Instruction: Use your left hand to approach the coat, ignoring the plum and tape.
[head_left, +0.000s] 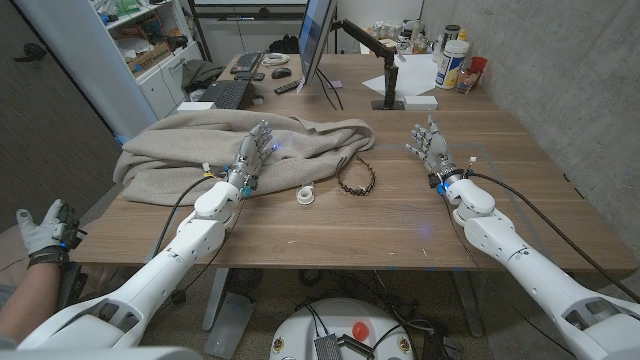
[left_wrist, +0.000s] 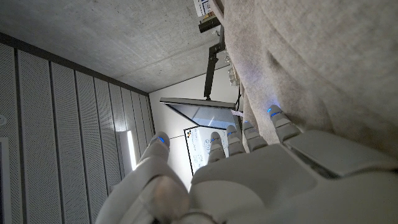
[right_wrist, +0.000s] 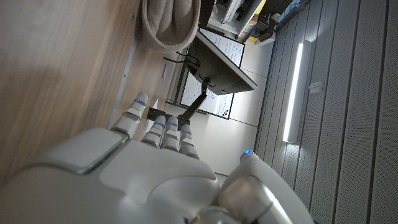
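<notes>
A beige coat (head_left: 190, 150) lies bunched on the left half of the wooden table (head_left: 400, 230). My left hand (head_left: 255, 152) is over the coat's near right part, fingers apart and reaching up, holding nothing. In the left wrist view the coat (left_wrist: 311, 56) is a short way below the fingertips (left_wrist: 277, 118) of my left hand (left_wrist: 249, 180). A small white tape ring (head_left: 306, 195) sits on the wood just right of that hand. My right hand (head_left: 430, 145) stands open on the table's right side, apart from everything. The right wrist view has my right hand (right_wrist: 155, 180) and a fold of the coat (right_wrist: 171, 25).
A dark beaded loop (head_left: 356, 178) lies beside the tape. At the back stand a monitor (head_left: 315, 40), a keyboard (head_left: 225, 92), a monitor arm base (head_left: 385, 100), a white bottle (head_left: 452, 60) and a red cup (head_left: 470, 72). A person's gloved hand (head_left: 45, 230) is at the left edge.
</notes>
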